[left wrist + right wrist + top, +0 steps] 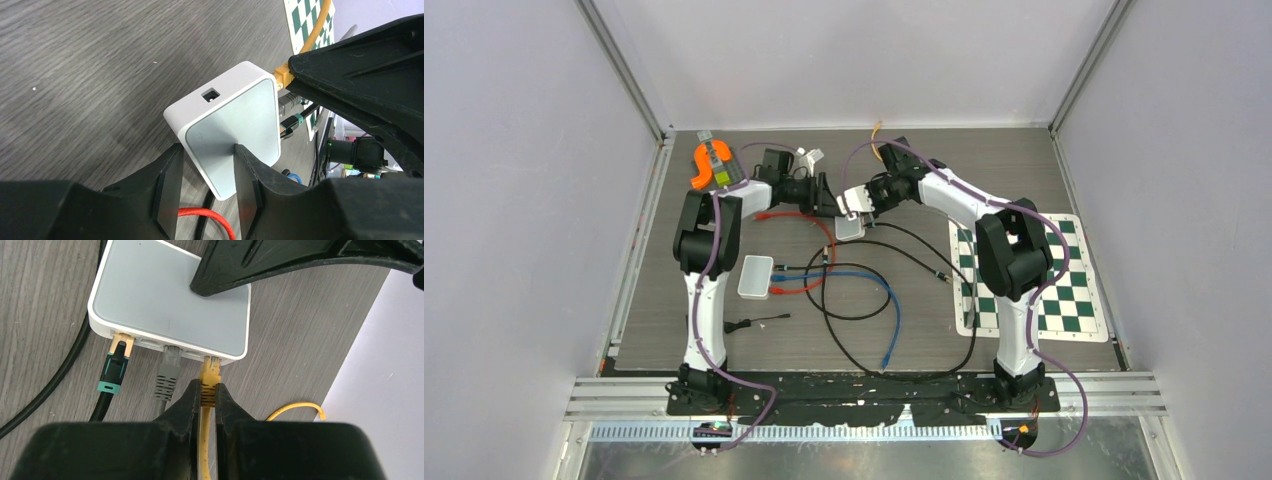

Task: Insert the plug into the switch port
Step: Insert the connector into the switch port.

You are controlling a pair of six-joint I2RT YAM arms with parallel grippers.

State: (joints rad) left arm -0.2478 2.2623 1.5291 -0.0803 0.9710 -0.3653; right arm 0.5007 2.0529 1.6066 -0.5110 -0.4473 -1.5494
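Observation:
A white switch (170,300) is held tilted above the wood table, also in the top view (851,227) and the left wrist view (235,115). My right gripper (208,392) is shut on a yellow plug (210,371), whose tip sits in the switch's rightmost port. A black plug with a teal band (114,372) and a grey plug (167,377) sit in ports to its left. My left gripper (207,150) grips the switch across its thickness. One finger (245,170) rests on the top face.
A second white switch (756,276) with red and blue cables lies front left. Black cable loops (864,290) and a blue cable (892,315) cross the middle. A chessboard mat (1064,290) lies at the right and an orange tool (709,165) at the back left.

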